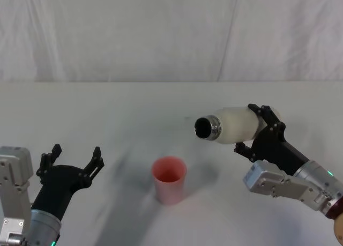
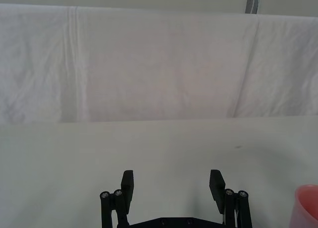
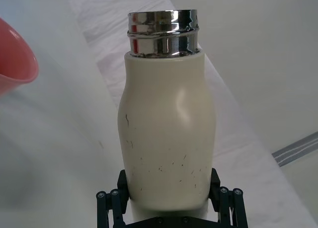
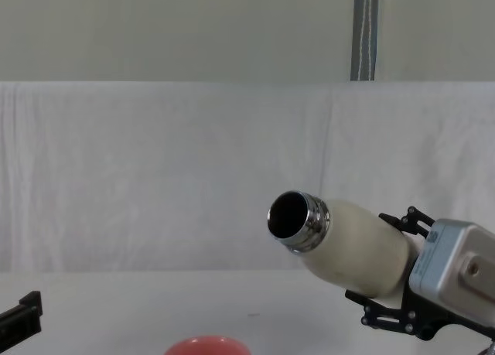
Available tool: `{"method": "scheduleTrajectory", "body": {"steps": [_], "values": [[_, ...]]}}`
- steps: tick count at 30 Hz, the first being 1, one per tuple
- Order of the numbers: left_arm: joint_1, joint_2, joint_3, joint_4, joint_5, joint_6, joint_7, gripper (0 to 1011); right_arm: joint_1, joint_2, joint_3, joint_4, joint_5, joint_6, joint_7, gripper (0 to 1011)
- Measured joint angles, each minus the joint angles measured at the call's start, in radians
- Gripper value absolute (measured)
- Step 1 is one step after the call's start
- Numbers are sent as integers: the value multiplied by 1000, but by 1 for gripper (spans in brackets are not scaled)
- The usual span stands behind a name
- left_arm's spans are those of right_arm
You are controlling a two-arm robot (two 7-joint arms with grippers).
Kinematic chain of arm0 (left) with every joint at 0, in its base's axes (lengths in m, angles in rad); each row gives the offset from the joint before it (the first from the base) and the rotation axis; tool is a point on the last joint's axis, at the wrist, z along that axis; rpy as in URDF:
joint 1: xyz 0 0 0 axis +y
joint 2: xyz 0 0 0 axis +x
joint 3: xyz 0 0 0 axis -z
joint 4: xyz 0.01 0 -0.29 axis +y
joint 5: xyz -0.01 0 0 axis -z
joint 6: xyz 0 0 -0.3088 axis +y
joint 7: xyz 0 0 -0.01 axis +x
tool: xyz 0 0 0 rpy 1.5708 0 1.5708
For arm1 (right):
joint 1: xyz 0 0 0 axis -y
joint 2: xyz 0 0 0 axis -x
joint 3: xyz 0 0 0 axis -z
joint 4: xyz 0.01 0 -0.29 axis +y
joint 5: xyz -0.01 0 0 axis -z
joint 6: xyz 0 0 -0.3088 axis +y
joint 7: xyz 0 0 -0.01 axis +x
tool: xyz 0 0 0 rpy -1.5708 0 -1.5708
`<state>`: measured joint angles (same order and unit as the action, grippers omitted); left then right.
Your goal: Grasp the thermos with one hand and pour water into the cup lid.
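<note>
— Status?
— Pour step. My right gripper (image 1: 256, 129) is clamped on the thermos (image 1: 233, 125), held in the air, tipped nearly level, neck aimed toward the cup lid (image 1: 170, 179) standing on the table (image 1: 107, 112) below and to its left.
— Next?
— Prob. shift mouth over the rim, tilt more. No water visible yet.
— Looks?
— Cream body, small dark scuffs, shiny steel neck. Lid's salmon-pink.
— Left gripper (image 1: 75, 163)?
— Idle, fingers apart, low on my left.

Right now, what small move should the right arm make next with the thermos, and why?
Probably shift the thermos left, toward the cup lid. The right end effector holds it tilted, but its mouth sits right of the lid, not above it.
</note>
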<state>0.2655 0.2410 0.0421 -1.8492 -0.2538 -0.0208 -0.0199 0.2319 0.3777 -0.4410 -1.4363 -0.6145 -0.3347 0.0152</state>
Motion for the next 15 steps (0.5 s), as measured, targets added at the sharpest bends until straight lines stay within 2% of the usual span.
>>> {"method": "scheduleTrajectory", "body": {"steps": [15], "values": [[0,0,0,0,0,0,0,1001,28,13,-33,14,-58,2,-29,953]]}}
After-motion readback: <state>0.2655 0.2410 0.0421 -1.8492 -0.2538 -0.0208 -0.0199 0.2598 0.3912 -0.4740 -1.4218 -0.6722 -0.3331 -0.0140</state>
